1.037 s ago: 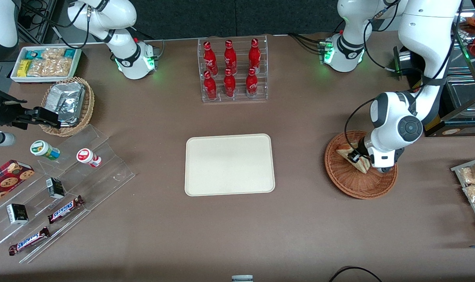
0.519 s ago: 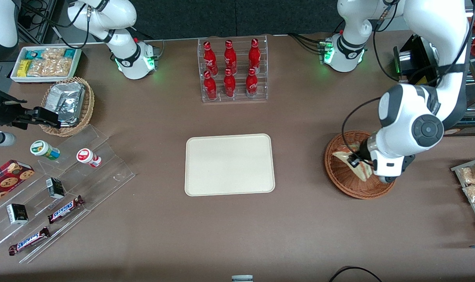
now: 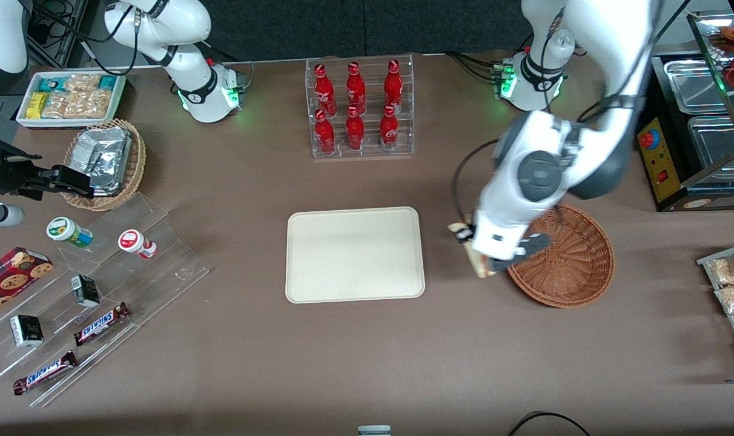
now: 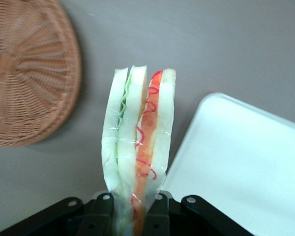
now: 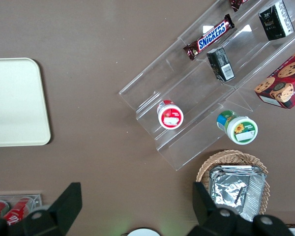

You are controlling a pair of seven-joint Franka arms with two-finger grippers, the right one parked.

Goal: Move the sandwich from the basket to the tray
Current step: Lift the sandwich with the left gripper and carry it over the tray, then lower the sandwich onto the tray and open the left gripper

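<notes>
Your left arm reaches out from its base over the table, elbow high and wrist bent down, so the gripper (image 3: 481, 257) hangs above the bare tabletop between the tray (image 3: 355, 254) and the basket (image 3: 570, 260). In the wrist view your gripper (image 4: 132, 206) has its two fingers (image 4: 104, 209) closed on the base of the sandwich (image 4: 137, 142), which sticks straight out from them, clear of the table.

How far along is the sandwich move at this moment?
Pickup looks done: the basket holds nothing, and the pincer is shut on the sandwich. In hand: the carry, with the pincer above bare table between basket and tray, the sandwich clear of both. Left: reach over the tray, lower the sandwich and release it; the tray has nothing on it yet.
</notes>
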